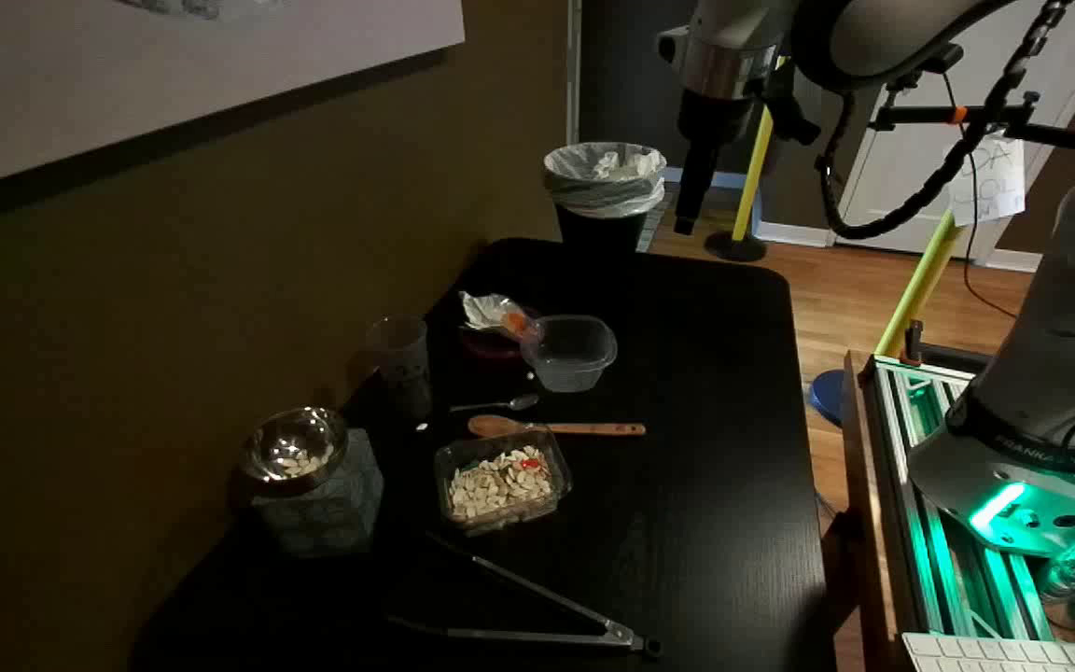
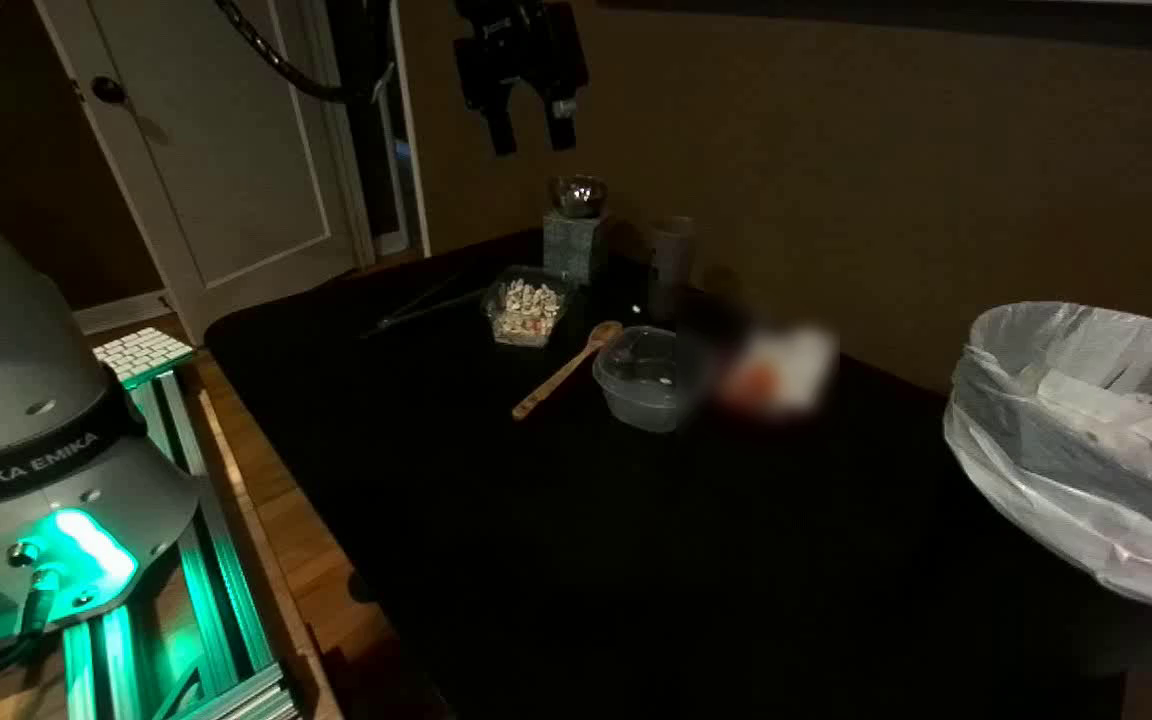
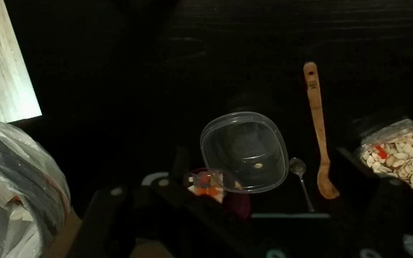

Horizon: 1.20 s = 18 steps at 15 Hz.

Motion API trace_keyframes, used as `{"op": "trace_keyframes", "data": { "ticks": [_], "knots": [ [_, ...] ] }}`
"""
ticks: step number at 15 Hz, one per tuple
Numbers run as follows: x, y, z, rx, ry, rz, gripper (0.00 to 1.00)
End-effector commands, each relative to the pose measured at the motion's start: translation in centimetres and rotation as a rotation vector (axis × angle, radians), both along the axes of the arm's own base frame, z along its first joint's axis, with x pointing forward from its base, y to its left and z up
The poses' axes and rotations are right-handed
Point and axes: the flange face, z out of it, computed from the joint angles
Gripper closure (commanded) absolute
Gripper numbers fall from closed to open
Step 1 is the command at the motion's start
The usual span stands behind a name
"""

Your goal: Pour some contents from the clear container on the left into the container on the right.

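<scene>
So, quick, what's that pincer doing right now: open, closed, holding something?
Pincer: open, holding nothing.

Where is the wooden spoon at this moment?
In the wrist view, the wooden spoon lies right of centre, between the small spoon and the filled container.
</scene>
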Motion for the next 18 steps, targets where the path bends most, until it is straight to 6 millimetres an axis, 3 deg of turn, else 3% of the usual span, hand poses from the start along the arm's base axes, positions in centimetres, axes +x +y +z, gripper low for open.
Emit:
{"op": "trace_keyframes", "data": {
  "ticks": [1, 11, 13, 18],
  "knots": [
    [0.0, 0.0, 0.1, 0.0, 0.001, 0.0, 0.0],
    [0.4, 0.3, -0.1, 0.033, -0.017, -0.023, 0.0],
    [1.9, 1.5, -1.5, 0.148, -0.028, -0.118, 0.0],
    [5.8, 7.9, -8.3, 0.382, -0.075, -0.258, 0.0]
  ]
}}
